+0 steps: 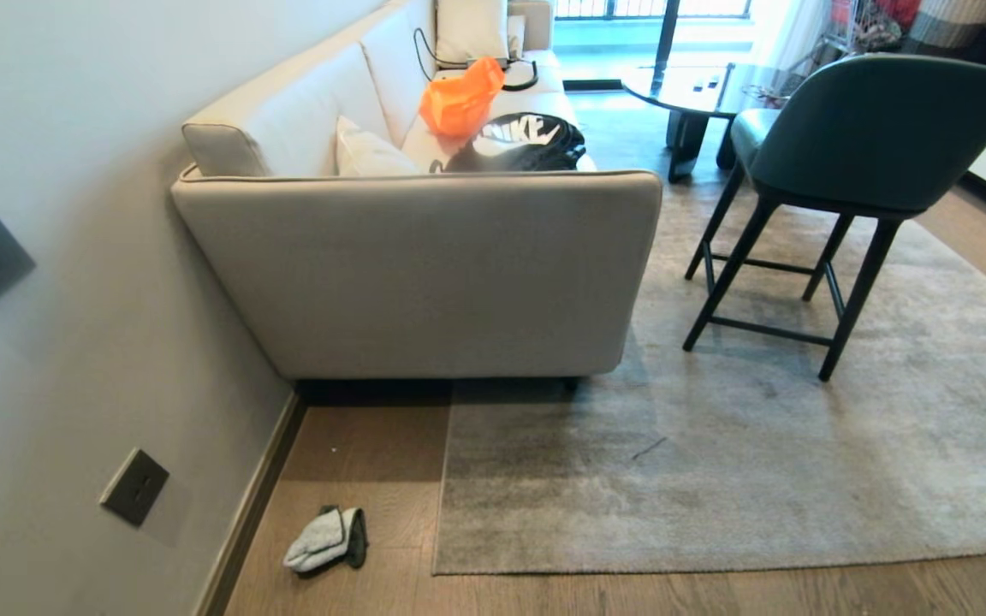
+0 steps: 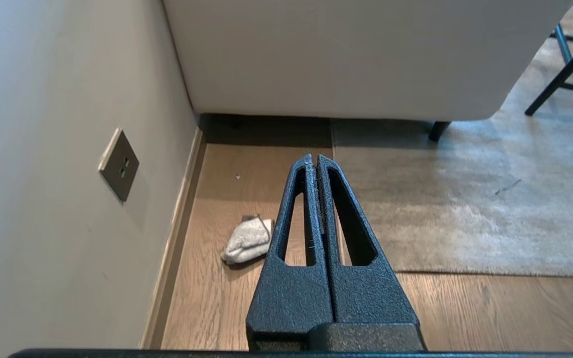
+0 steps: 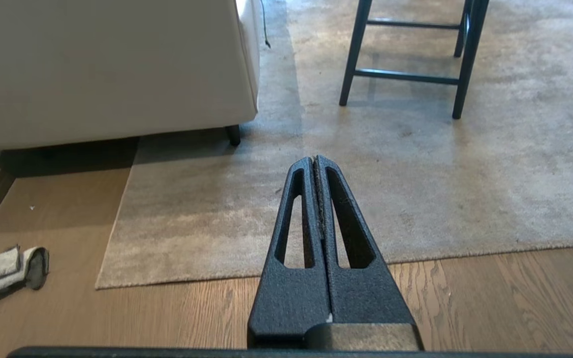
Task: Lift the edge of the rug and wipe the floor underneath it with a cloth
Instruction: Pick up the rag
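A pale grey rug lies flat on the wood floor (image 1: 356,462); its rug edge (image 1: 630,569) runs along the front to a square corner (image 1: 437,571) near the sofa. The cloth (image 1: 324,539), off-white with a dark grey face, lies crumpled on the floor by the baseboard, left of the rug corner. It also shows in the left wrist view as the cloth (image 2: 247,240) and in the right wrist view as the cloth (image 3: 5,268). My left gripper (image 2: 315,159) is shut and empty, hanging above the floor near the rug's side edge. My right gripper (image 3: 315,160) is shut and empty above the rug. Neither arm shows in the head view.
A beige sofa (image 1: 424,265) stands on the rug's left part against the wall (image 1: 74,342), which has a socket plate (image 1: 133,488). A dark green chair (image 1: 852,154) with black legs stands on the rug. A round dark table (image 1: 690,90) is farther back.
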{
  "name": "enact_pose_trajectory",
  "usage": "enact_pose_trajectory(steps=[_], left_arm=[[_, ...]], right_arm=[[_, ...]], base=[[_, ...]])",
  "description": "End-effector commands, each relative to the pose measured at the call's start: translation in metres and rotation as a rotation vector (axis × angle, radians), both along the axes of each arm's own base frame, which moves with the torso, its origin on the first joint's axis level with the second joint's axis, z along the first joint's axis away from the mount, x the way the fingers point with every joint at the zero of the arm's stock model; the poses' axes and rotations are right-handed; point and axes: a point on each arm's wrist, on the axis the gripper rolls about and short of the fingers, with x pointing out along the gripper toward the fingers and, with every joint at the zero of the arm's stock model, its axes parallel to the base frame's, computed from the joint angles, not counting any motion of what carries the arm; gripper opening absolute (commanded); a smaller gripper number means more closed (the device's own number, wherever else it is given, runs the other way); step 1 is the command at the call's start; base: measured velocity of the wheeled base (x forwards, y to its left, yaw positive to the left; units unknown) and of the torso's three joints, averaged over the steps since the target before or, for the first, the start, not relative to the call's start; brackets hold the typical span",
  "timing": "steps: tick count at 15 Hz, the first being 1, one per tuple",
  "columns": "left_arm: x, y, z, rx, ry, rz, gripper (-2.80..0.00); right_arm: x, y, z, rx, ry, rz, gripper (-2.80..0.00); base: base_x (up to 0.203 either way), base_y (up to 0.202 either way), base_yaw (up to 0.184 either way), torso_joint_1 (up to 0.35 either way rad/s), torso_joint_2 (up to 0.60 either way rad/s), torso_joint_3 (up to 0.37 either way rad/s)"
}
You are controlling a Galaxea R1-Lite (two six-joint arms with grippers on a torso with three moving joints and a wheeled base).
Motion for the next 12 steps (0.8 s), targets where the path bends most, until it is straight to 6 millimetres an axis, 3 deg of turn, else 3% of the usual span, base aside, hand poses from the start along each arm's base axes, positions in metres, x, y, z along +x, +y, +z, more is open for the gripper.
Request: enact_pose_trajectory(steps=[1,12], left_arm=[[0.0,0.0,0.0,0.001,0.0,0.0,-2.8],[0.0,0.0,0.0,-0.001,0.0,-0.002,-2.8]], right_arm=[[0.0,0.0,0.0001,-0.001,-0.001,0.0,-2.8],[0.0,0.0,0.0001,0.0,-0.001,0.0,-2.8]], base=[[0.0,0.0,0.0,0.002,0.0,-0.184],[0.0,0.0,0.0,0.005,0.0,-0.198]])
